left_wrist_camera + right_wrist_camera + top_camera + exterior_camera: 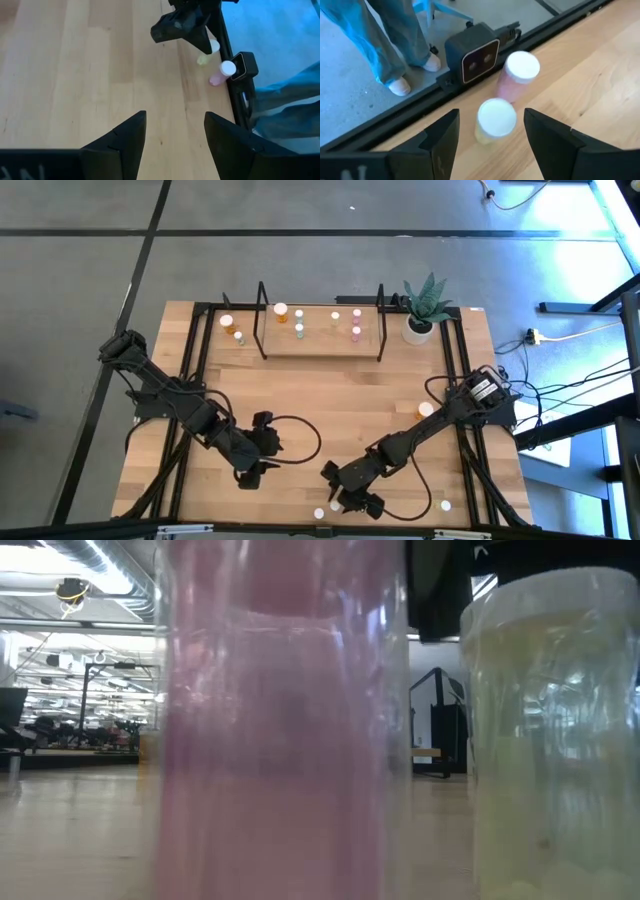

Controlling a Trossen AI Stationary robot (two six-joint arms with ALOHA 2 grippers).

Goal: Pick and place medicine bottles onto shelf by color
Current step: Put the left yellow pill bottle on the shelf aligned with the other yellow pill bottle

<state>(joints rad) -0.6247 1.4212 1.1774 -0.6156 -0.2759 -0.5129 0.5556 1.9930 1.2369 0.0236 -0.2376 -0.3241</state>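
Right wrist view: two bottles, pink (pixel 516 75) and whitish (pixel 494 121), stand beyond the open, empty right tool (pixel 490 137); left tool (pixel 175 132) open too.

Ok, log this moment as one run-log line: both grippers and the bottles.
right gripper: open, over whitish bottle, near edge | pink bottle: standing beside it | left gripper: open, empty | shelf: several bottles on it

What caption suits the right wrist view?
Right gripper, fingers open, poised over a yellowish white-capped bottle beside a pink white-capped bottle at the table edge.
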